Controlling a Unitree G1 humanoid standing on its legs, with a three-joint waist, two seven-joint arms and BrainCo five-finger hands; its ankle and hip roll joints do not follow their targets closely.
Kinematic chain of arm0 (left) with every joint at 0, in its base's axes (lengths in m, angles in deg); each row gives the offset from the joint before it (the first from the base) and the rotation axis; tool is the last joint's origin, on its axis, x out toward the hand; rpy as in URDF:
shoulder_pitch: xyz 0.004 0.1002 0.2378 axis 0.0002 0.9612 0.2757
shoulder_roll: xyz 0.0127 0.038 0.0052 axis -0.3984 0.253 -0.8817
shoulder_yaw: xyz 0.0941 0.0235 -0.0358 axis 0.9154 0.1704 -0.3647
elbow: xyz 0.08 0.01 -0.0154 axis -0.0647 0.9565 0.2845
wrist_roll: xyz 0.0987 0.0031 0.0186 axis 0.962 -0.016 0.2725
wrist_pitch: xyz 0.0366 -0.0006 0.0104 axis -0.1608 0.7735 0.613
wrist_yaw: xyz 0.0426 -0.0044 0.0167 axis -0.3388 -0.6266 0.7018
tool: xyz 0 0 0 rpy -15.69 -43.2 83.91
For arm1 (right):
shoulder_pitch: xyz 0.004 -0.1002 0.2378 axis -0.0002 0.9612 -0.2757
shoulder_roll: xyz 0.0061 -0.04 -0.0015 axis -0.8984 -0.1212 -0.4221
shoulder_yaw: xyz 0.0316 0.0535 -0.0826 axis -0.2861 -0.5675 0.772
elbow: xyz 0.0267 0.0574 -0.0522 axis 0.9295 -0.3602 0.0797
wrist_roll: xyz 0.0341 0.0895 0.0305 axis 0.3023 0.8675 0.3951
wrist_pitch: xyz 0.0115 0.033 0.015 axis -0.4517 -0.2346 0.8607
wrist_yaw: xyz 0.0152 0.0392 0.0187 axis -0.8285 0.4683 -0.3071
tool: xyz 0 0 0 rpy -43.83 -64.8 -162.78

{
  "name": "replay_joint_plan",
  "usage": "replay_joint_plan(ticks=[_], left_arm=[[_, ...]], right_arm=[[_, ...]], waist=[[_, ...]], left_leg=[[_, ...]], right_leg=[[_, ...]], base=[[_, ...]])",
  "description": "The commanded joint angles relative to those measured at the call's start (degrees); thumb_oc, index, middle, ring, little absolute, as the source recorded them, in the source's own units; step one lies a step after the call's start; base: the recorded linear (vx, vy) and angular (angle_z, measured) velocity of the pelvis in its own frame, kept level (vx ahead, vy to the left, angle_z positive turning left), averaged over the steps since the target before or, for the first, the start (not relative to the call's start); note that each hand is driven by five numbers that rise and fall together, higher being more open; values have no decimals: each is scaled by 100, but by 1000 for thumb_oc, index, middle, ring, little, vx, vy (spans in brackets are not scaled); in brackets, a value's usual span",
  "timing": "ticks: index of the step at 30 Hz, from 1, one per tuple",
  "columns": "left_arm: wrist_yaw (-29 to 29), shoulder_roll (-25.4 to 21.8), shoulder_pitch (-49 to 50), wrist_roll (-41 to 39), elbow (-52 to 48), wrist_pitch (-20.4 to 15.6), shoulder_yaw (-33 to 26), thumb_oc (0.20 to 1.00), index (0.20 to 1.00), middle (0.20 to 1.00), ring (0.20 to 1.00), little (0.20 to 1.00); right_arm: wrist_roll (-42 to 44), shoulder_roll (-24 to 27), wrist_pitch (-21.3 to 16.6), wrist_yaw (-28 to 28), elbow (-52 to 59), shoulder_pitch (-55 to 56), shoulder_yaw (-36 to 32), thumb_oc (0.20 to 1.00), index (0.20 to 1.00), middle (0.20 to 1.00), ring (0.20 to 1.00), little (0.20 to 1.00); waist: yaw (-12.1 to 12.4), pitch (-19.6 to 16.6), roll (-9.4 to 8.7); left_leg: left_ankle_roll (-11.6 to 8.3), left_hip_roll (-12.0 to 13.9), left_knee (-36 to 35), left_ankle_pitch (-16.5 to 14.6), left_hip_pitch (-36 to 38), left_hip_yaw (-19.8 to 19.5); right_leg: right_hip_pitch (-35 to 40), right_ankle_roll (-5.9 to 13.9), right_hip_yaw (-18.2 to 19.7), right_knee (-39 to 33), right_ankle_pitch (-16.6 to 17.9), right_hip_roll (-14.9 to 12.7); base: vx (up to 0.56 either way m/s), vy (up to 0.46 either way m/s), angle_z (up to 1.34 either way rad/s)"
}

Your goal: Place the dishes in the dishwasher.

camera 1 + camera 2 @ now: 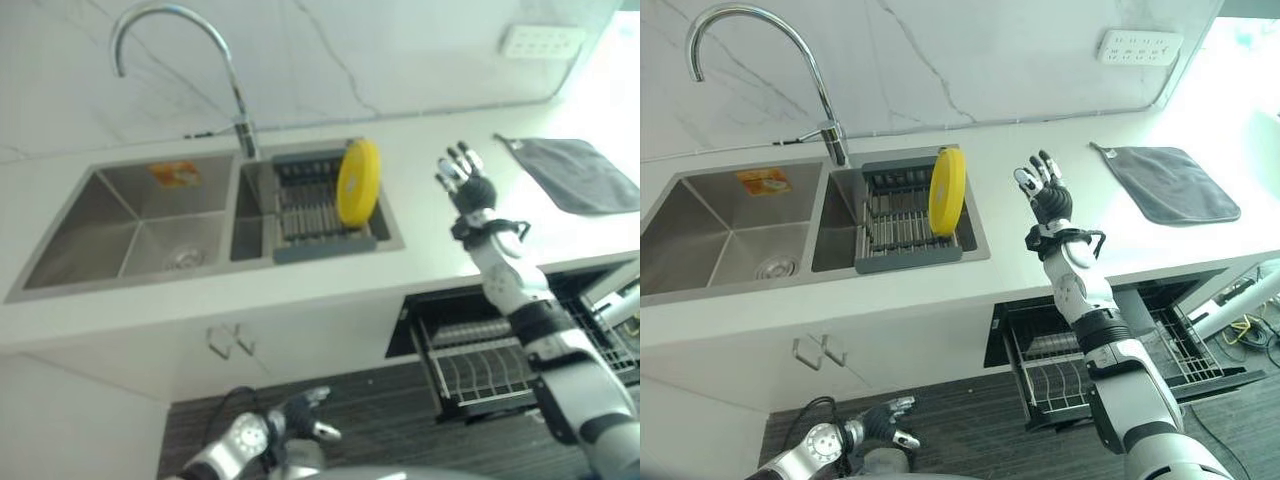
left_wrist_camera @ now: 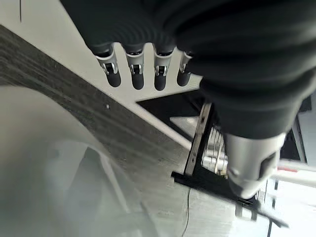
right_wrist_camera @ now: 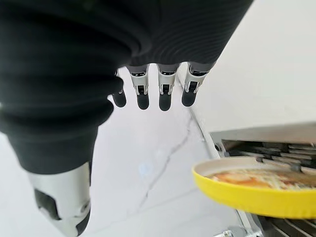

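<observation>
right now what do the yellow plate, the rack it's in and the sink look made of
Yellow plate: probably plastic, matte, uniformly bright, thick rim. Rack: thin metal wires in a grey, likely plastic, frame. Sink: brushed stainless steel, by its dull grey sheen.

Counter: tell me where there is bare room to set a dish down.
Bare patches: the counter between the sink rack and the grey cloth, under the raised right hand, and the front strip before the sink. The rack holds a yellow plate.

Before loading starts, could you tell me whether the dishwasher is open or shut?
Open: the dishwasher is below the counter, and its wire rack is pulled out.
</observation>
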Motion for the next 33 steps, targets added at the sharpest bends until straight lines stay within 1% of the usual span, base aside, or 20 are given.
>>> replay_joint_plan(ticks=[1, 4, 6, 8, 11, 14, 17, 20, 23, 27, 33], left_arm=[[460, -12, -242, 409, 156, -489, 205, 1000, 1000, 1000, 1000, 1000], [735, -48, -178, 602, 390, -651, 32, 1000, 1000, 1000, 1000, 1000], [779, -101, -194, 608, 427, -724, -55, 1000, 1000, 1000, 1000, 1000], [785, -147, -249, 459, 455, -676, -145, 1000, 1000, 1000, 1000, 1000], [810, -190, -263, 366, 595, -713, -317, 1000, 1000, 1000, 1000, 1000], [788, -238, -282, 361, 687, -768, -324, 1000, 1000, 1000, 1000, 1000], [833, -237, -294, 255, 724, -732, -361, 1000, 1000, 1000, 1000, 1000], [845, -201, -313, -51, 795, -615, -472, 1000, 1000, 1000, 1000, 1000], [932, -200, -334, 42, 914, -630, -549, 1000, 1000, 1000, 1000, 1000], [965, -237, -302, -132, 1004, -665, -636, 1000, 1000, 1000, 1000, 1000], [887, -176, -235, -337, 1010, -608, -813, 1000, 1000, 1000, 1000, 1000]], right_arm=[[199, 183, -16, -216, -11, -963, 5, 1000, 1000, 1000, 1000, 1000], [464, 157, 405, -304, -223, -1069, 51, 1000, 1000, 1000, 1000, 1000], [513, 193, 438, -349, -305, -1157, 87, 1000, 1000, 1000, 1000, 1000], [486, 245, 471, -327, -326, -1278, 98, 1000, 1000, 1000, 1000, 1000], [672, 335, 601, -363, -423, -1536, 156, 1000, 1000, 1000, 1000, 1000], [688, 383, 582, -359, -578, -1771, 165, 1000, 1000, 1000, 1000, 1000], [685, 379, 614, -284, -614, -1884, 210, 1000, 1000, 1000, 1000, 1000], [700, 413, 576, -251, -704, -1948, 198, 1000, 1000, 1000, 1000, 1000], [569, 381, 580, -206, -822, -2091, 223, 1000, 1000, 1000, 1000, 1000], [530, 401, 527, -227, -875, -2221, 336, 1000, 1000, 1000, 1000, 1000], [461, 363, 597, -198, -700, -2248, 389, 1000, 1000, 1000, 1000, 1000]], waist=[[254, -32, 37], [341, 27, 60], [387, 97, 65], [429, 195, 60], [507, 343, 57], [558, 446, 71], [571, 521, 74], [578, 573, 109], [599, 634, 144], [618, 708, 171], [645, 783, 168]], left_leg=[[-206, 303, -1, -342, 150, 191], [-218, 296, -1, -294, 78, 139], [-224, 295, -1, -263, -2, 111], [-217, 285, -1, -234, -90, 72], [-213, 254, -1, -179, -206, 22], [-209, 226, -1, -154, -311, -13], [-204, 203, -1, -128, -378, -28], [-197, 184, -1, -113, -412, -39], [-196, 156, -1, -104, -455, -52], [-195, 143, -1, -83, -498, -51], [-192, 141, -1, -61, -532, -64]], right_leg=[[-167, 55, 144, 364, -125, -261], [-208, 65, 92, 380, -104, -290], [-261, 80, 75, 387, -87, -308], [-329, 94, 55, 415, -72, -325], [-397, 109, -6, 448, -42, -351], [-469, 124, -30, 473, -3, -392], [-531, 147, -22, 486, 38, -426], [-571, 158, -27, 505, 64, -456], [-621, 173, -40, 523, 101, -498], [-672, 188, -53, 551, 132, -534], [-723, 181, -74, 591, 136, -537]], base=[[62, 48, 6], [26, 36, 6], [-27, 13, 9], [-51, -12, 14], [-52, -7, 4], [-57, 11, 3], [-41, 12, 2], [-35, 24, 1], [-46, 25, 0], [-42, 15, 0], [-19, 0, 0]])
